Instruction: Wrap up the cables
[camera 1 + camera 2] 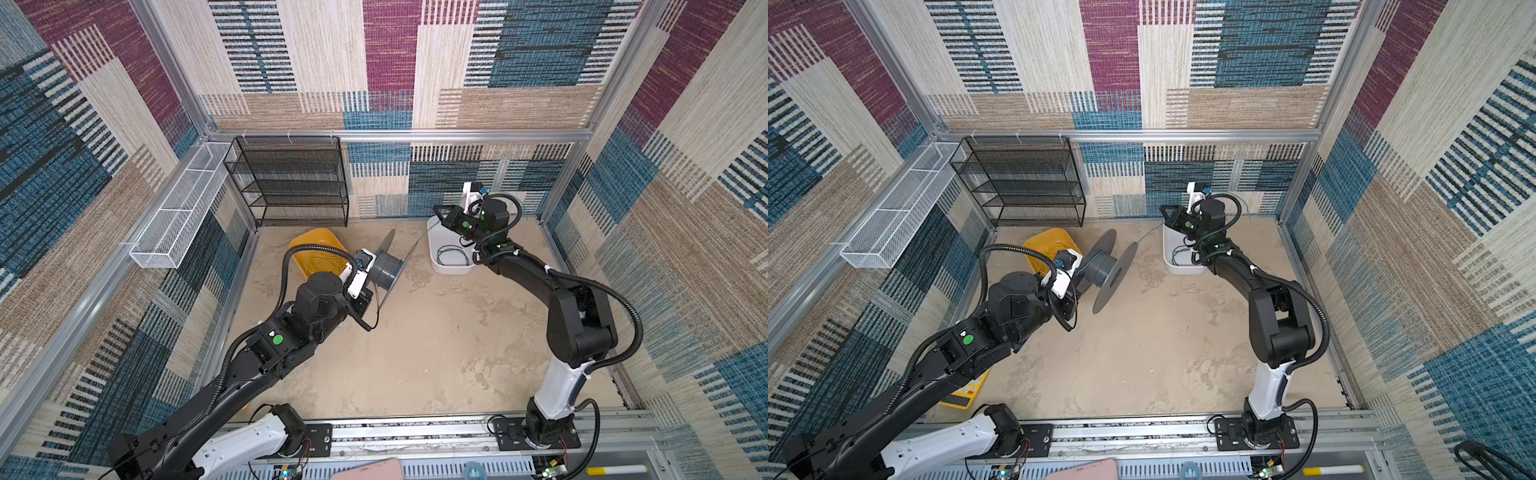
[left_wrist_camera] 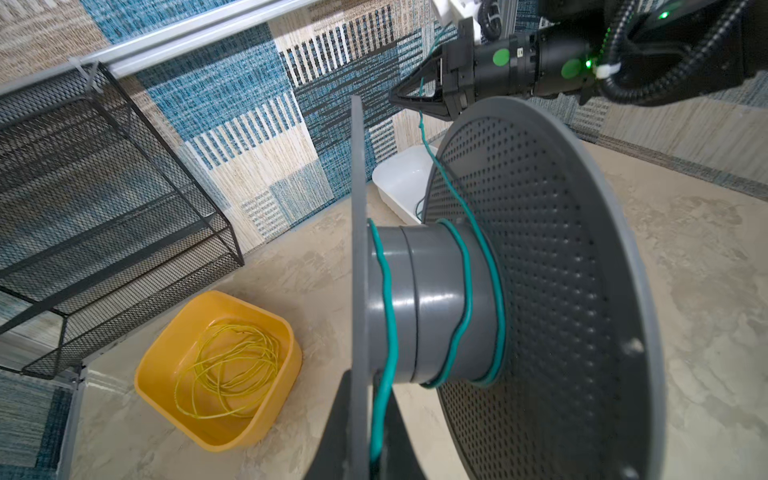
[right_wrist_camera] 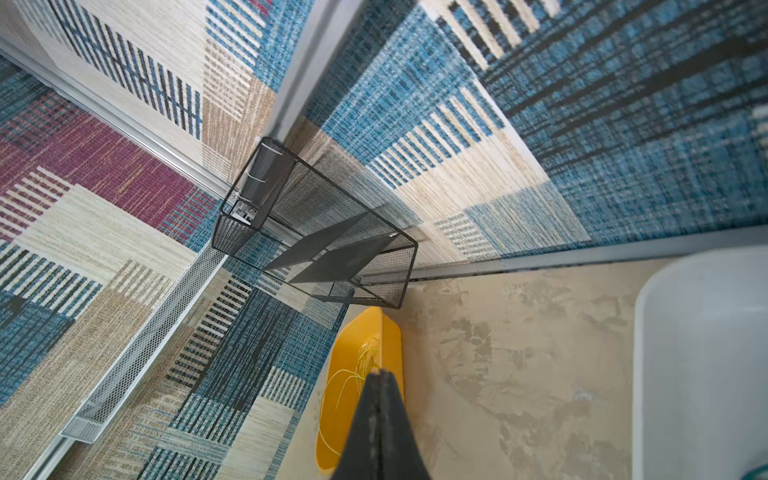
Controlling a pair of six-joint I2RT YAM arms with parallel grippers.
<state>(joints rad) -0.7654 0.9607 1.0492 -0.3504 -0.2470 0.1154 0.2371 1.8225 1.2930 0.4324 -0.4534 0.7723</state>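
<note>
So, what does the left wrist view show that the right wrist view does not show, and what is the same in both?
Only the left wrist view shows the grey spool with the teal cable wound on its hub, the cable running up into the shut right gripper. Only the right wrist view shows the white mesh basket on the wall. Both show that gripper, the yellow bin with yellow wire, the black mesh shelf and the white bin.
</note>
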